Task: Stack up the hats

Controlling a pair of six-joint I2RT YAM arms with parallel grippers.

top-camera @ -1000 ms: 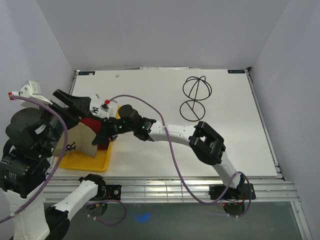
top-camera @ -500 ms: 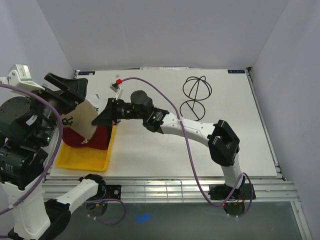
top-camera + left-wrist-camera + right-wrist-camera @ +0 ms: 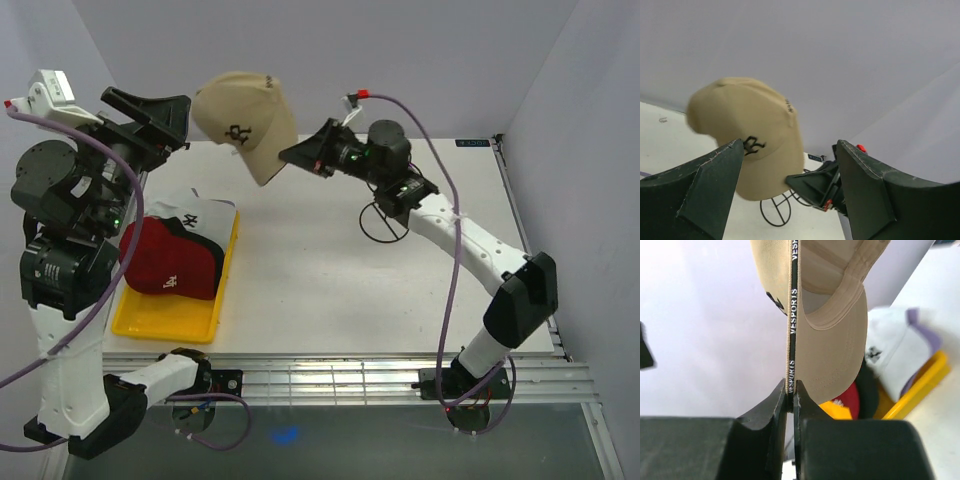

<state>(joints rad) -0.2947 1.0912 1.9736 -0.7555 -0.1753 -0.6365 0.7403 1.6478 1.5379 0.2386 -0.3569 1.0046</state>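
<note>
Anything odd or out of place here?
The beige cap dangles high above the table, pinched only at its brim edge by the right pincer, far from the other caps piled in the yellow tray. The left pincer is open and empty. Nothing looks spilled or damaged.

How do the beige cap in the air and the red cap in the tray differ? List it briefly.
Colour: the beige cap carries a black logo; the red cap carries a small white one. Place: the beige cap hangs in the air, its brim edge pinched in the right gripper; the red cap lies in the yellow tray, ungripped. Both are fabric baseball caps.
</note>
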